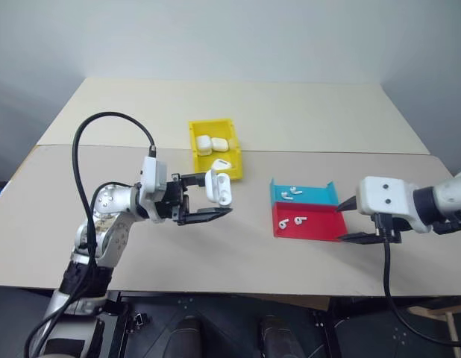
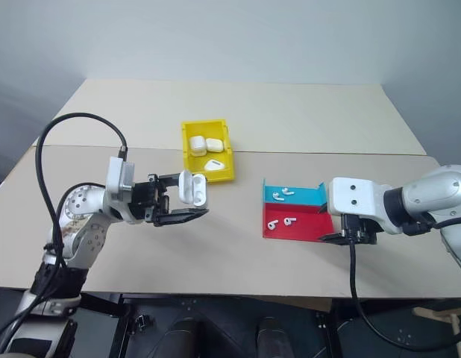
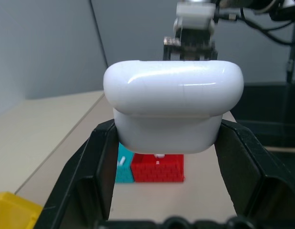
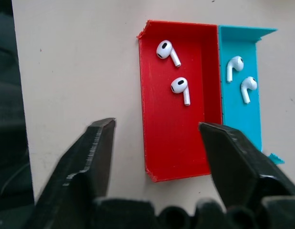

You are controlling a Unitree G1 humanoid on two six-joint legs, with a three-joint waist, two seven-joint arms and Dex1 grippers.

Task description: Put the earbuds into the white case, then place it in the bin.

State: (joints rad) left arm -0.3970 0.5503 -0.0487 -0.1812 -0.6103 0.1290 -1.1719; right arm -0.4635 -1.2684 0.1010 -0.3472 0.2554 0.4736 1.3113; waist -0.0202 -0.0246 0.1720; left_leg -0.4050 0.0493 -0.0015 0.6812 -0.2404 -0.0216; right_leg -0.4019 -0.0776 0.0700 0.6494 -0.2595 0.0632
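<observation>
Overhead, yellow bin holding cases

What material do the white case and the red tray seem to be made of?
The white case: probably smooth glossy plastic, since soft highlights show on its rounded lid. The red tray: likely matte rigid plastic with thin straight walls and almost no shine, though its exact kind stays unclear.

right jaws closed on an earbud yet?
No. In the right wrist view the right gripper has its jaws apart with nothing between them, and two earbuds lie in the red tray and two in the blue one.
</observation>
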